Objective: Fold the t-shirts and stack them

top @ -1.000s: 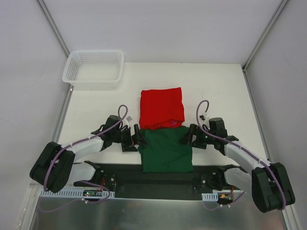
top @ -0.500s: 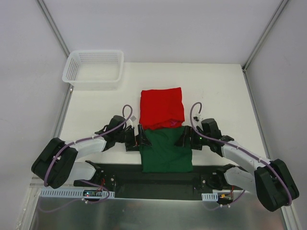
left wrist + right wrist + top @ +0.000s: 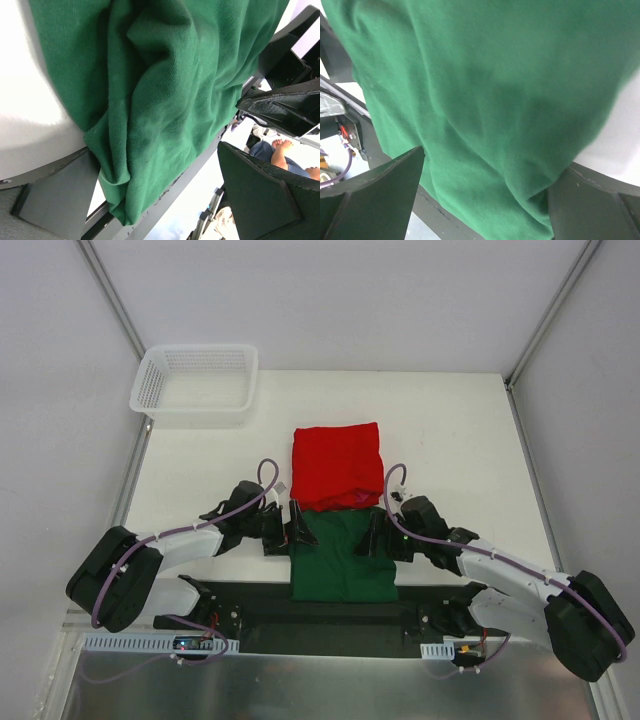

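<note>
Step call: both shirts look folded, so this is the stacking step, pickup not yet made.

- Black base plate (image 3: 330, 615), nearest: the green t-shirt (image 3: 340, 562) overhangs it with its near edge. The shirt is a folded rectangle, flat, centred between the arms.
- Left gripper (image 3: 293, 530) is at the green t-shirt's left edge, toward its far corner. Jaws are wide apart. Left wrist view shows bunched green fabric lying between the fingers (image 3: 55, 200), not pinched.
- Right gripper (image 3: 378, 535) is at the green t-shirt's right edge, mirrored. Jaws are also spread, with green cloth running between its fingers (image 3: 375, 200). Nothing clamped.
- Red t-shirt (image 3: 337, 465) is just beyond the green t-shirt, also folded. Its near hem touches the green t-shirt's far edge and seems to lap over it slightly.
- White mesh basket (image 3: 195, 410) sits far left of the green t-shirt at the table (image 3: 200, 475) corner, well apart from both shirts. Not in the path.

Next move, my read: close both jaws together on all the folded layers, lift evenly, carry away from the bases, and lay green squarely on red.

Risks: catching only the top layer so the fold drops open; uneven lift skewing the stack; the overlapping red hem dragging along with the green edge.
</note>
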Robot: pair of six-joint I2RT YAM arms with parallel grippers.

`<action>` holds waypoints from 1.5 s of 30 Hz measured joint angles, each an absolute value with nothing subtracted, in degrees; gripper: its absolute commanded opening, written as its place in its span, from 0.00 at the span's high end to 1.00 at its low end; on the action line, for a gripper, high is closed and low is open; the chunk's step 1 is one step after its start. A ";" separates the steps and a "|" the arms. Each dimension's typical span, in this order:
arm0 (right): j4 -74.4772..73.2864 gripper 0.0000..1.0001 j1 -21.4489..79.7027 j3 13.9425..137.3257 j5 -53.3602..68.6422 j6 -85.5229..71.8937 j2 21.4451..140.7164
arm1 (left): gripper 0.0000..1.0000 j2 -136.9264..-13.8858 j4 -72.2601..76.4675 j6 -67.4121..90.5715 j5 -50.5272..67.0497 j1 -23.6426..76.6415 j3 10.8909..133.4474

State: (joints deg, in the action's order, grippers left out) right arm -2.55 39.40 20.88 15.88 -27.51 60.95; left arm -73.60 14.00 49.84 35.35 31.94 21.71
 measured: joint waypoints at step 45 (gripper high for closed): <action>-12.25 0.04 49.45 29.02 8.32 -39.16 70.17 | 0.07 -77.73 9.34 46.50 33.08 35.16 26.79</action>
State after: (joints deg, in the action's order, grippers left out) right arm -12.25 49.45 29.02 8.32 -39.16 70.17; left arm -77.73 9.34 46.50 33.08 35.16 26.79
